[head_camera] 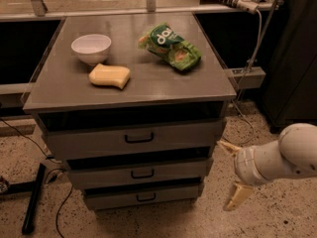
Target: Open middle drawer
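Note:
The grey cabinet has three drawers, all closed. The middle drawer (pixel 173 170) is mid-sized, with a small black bar handle (pixel 142 174). Above it is the tallest, widest drawer (pixel 133 139). Below it is the smallest drawer (pixel 141 197). My gripper (pixel 231 172) is at the lower right, just off the cabinet's right edge at about the middle drawer's height. It is open and empty, with one cream fingertip (pixel 227 146) above and the other (pixel 234 198) below. It touches nothing.
On the cabinet top (pixel 148 86) lie a white bowl (pixel 91 48), a yellow sponge (pixel 109 76) and a green snack bag (pixel 171 46). A black stand leg (pixel 33 197) and cables lie on the floor at the left. A dark cabinet (pixel 292 58) stands at the right.

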Robot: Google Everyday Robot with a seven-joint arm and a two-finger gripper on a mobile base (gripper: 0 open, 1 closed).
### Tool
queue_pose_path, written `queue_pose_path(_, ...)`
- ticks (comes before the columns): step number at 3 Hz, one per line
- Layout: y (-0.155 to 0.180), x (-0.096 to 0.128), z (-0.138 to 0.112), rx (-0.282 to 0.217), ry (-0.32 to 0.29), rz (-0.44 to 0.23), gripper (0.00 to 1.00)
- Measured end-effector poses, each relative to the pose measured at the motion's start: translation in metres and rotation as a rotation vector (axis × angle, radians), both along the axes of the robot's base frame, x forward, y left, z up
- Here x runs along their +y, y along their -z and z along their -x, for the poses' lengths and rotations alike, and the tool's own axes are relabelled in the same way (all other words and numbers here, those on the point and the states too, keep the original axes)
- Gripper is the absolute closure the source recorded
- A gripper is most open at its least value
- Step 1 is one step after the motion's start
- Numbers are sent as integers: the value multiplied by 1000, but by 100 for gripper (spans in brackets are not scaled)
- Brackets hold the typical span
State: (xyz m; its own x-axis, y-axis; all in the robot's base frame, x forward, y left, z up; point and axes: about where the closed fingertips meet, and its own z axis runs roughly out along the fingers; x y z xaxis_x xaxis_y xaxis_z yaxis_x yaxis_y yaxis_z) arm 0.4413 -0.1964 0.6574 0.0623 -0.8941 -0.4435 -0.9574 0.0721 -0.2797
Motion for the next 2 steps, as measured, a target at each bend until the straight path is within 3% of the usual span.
queue_pose_path(1, 33, 6, -7, -44, -41, -94, 0)
queue_pose_path(2, 72, 13, -15, -29, -45, -174, 0)
